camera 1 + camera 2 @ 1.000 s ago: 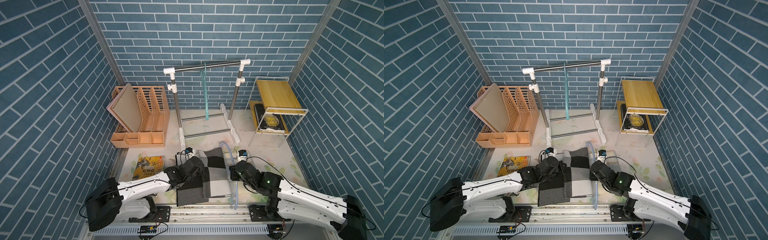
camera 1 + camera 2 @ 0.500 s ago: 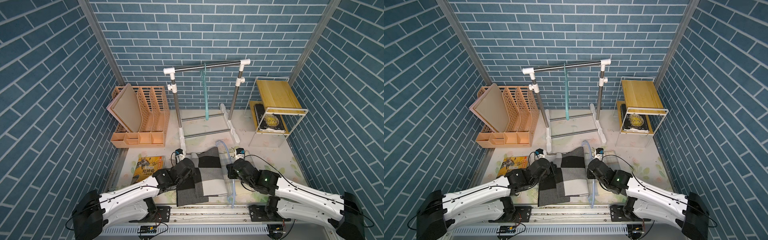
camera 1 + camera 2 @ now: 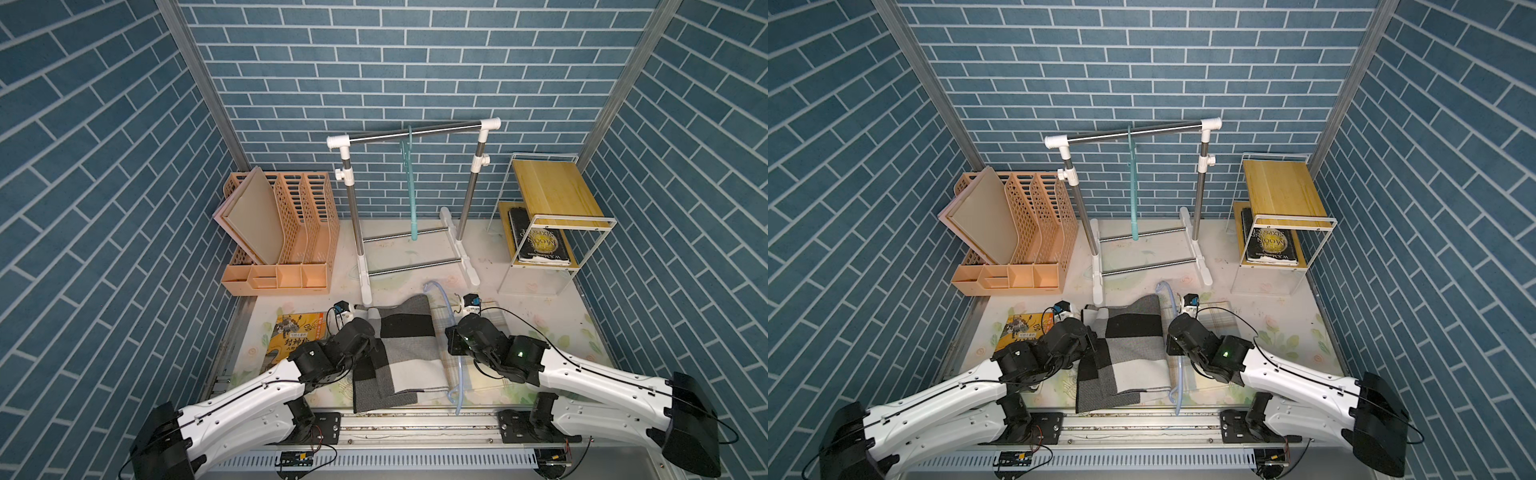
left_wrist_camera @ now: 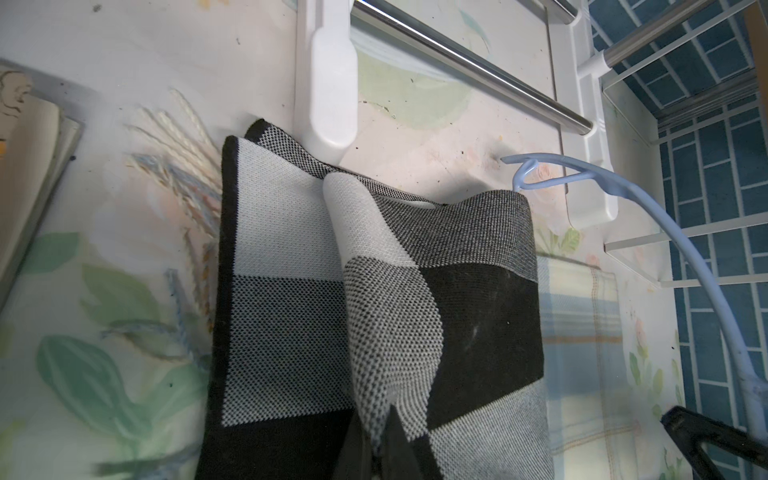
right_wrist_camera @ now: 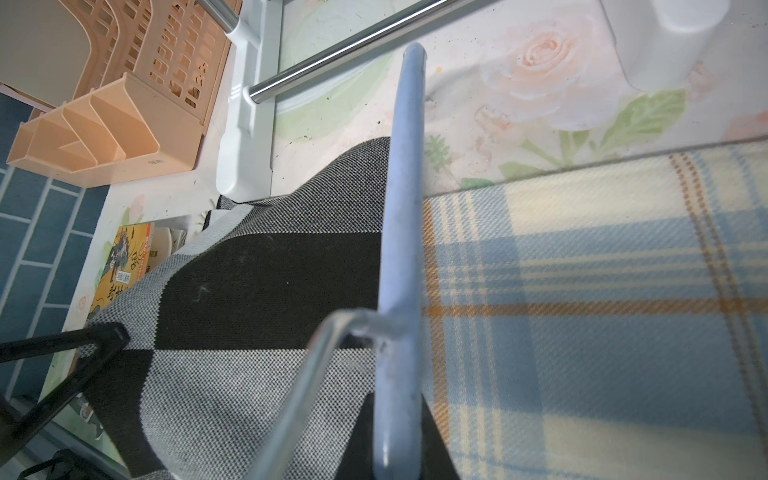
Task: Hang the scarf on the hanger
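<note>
- Left jaws: pinched shut on a raised fold of scarf [image 4: 386,316].
- Right jaws: closed on hanger [image 5: 401,208], gripped near mid-length.
- Scarf: folded and spread on surface [image 3: 540,299] between both arms, near front edge, far end close to rack [image 3: 449,129] foot.
- Hanger: set along scarf's right edge, one end toward rack, above plaid cloth [image 5: 582,270].
- Teal hanger [image 3: 410,195]: hung on rack bar, well apart from scarf.

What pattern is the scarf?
Black, grey and white checks on the scarf; clearest in the left wrist view.
</note>
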You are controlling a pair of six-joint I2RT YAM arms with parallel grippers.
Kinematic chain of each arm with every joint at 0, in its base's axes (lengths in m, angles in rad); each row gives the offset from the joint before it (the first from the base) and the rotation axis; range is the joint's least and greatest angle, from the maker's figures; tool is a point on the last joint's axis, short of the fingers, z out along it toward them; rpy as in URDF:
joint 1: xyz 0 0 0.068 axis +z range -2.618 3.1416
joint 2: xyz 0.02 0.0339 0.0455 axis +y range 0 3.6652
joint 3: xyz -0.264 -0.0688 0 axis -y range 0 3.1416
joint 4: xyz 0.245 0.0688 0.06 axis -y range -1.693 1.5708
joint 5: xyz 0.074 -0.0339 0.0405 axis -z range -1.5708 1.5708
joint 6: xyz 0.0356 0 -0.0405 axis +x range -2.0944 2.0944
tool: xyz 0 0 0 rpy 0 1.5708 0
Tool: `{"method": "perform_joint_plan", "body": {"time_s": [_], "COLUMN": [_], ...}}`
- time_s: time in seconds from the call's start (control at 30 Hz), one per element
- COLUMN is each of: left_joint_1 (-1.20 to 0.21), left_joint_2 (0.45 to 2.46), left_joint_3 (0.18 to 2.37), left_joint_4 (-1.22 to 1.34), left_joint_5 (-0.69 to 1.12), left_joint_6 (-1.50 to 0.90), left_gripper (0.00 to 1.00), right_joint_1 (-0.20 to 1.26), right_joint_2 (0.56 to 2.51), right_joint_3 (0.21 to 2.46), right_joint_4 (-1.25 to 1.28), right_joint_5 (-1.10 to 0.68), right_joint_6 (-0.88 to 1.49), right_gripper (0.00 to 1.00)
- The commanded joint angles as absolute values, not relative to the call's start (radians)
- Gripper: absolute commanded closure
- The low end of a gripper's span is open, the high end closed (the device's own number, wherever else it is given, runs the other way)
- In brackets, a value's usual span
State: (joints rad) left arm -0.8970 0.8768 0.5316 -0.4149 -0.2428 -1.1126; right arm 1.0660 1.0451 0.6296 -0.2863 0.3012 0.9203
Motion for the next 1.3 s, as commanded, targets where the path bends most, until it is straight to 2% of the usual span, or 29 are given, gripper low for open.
{"method": "perform_joint_plan", "body": {"time_s": [0.0, 0.77, 0.93, 1.13, 1.27], "left_joint_1": [-0.863, -0.762, -0.756, -0.754, -0.755], "left_joint_2": [0.843, 0.806, 0.804, 0.78, 0.77], "left_joint_3": [0.523, 0.498, 0.548, 0.621, 0.633], "left_joint_4": [-0.534, -0.642, -0.664, -0.675, -0.712], "left_joint_5": [-0.334, -0.299, -0.261, -0.114, -0.126], "left_joint_6": [-1.095, -1.05, -1.036, -1.029, -1.034], "left_gripper": [1.0, 1.0, 1.0, 1.0, 1.0], "right_joint_1": [1.055, 1.058, 1.058, 1.058, 1.057], "right_joint_2": [1.062, 1.177, 1.162, 1.157, 1.156], "right_joint_3": [0.65, 0.645, 0.644, 0.648, 0.644], "right_joint_4": [-0.341, -0.24, -0.249, -0.261, -0.256], "right_joint_5": [0.378, 0.304, 0.309, 0.306, 0.307], "right_joint_6": [0.898, 0.903, 0.904, 0.902, 0.902], "right_gripper": [1.0, 1.0, 1.0, 1.0, 1.0]}}
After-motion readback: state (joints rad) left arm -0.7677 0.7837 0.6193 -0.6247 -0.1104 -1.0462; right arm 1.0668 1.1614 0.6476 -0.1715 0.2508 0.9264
